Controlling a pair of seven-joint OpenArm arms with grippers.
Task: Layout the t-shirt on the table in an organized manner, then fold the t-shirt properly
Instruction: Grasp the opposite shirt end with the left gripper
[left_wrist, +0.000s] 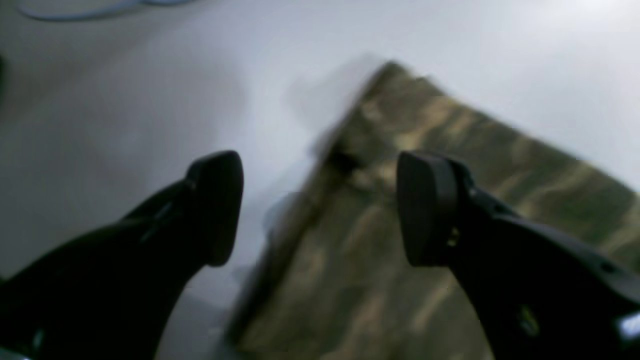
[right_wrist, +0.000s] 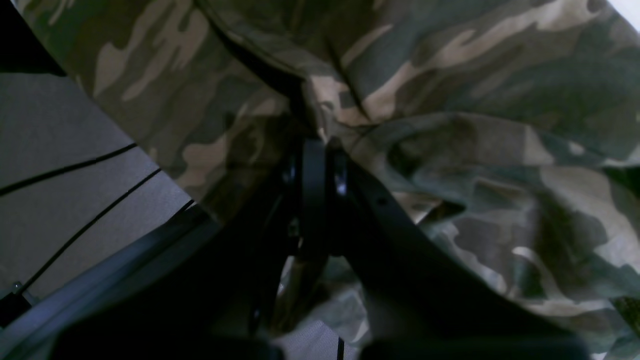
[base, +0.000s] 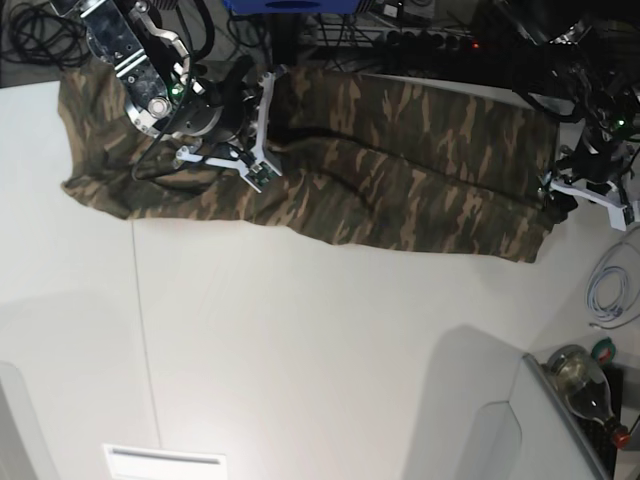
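- In the base view we see the t-shirt (base: 400, 170) spread in a long crumpled band across the far part of the white table (base: 300, 350), its left end bunched near the table's far-left corner.
- Our right gripper (right_wrist: 320, 150) sits over the left part of that band, its jaws pressed together and pinching a fold of the camouflage cloth.
- A thin dark seam line (base: 145, 340) runs down the table in front of it.
- At the band's right end, our left gripper (left_wrist: 320, 205) hovers with jaws spread wide, holding nothing, the shirt's corner lying flat beneath and between the fingers.
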